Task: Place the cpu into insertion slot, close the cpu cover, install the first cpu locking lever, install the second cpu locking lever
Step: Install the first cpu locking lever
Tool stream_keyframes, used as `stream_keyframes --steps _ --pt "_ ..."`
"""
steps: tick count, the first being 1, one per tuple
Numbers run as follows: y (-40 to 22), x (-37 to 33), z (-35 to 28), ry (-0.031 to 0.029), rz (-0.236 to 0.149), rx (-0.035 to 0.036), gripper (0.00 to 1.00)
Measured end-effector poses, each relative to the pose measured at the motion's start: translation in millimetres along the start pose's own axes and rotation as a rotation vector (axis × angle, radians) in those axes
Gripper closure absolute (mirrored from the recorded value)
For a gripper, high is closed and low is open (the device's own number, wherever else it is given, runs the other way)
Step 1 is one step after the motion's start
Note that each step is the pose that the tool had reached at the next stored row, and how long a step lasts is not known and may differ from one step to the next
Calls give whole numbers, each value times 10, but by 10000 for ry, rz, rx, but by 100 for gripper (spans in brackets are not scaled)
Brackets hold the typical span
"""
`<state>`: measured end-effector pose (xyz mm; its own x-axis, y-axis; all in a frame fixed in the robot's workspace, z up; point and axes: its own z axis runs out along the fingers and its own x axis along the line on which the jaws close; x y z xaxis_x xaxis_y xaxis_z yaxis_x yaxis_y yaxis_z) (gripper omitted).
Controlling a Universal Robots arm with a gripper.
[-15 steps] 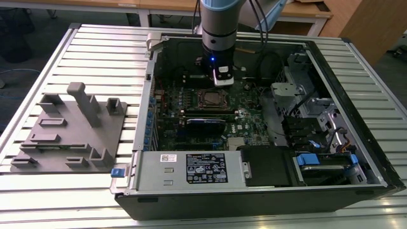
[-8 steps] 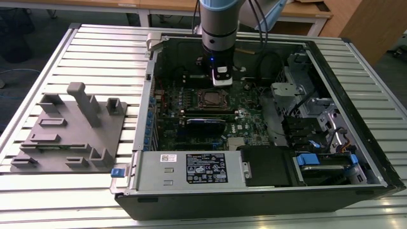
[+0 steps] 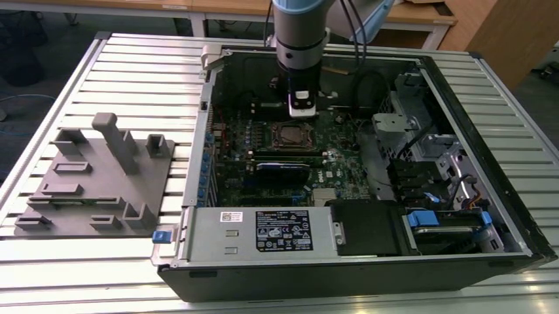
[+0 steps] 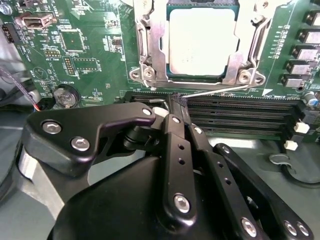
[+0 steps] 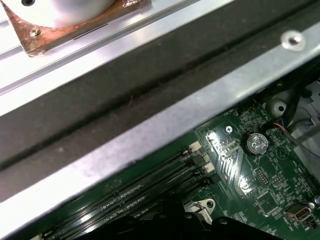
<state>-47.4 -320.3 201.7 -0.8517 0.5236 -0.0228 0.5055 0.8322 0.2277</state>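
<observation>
Two steps done, I reckon: dull silver square cpu [image 4: 201, 40] in dark silver-rimmed insertion slot [image 4: 195, 76], silver frame cpu cover [image 4: 150, 47] down. Black gripper [image 4: 176, 105], fingers together, at thin wire lever [image 4: 220, 91], seemingly unhooked.

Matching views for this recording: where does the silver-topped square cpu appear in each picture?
Exterior view: flat square silver-grey cpu, centre of the green motherboard.
Second wrist view: cpu framed by the silver cpu cover, beyond the black memory slots.
First wrist view: those memory slots, beside the landmark.
Shared landmark: round silver coin battery, in both wrist views.
</observation>
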Motion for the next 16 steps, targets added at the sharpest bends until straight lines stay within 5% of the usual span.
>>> stream_keyframes --steps 16 --pt "-14 38 9 -136 257 -43 89"
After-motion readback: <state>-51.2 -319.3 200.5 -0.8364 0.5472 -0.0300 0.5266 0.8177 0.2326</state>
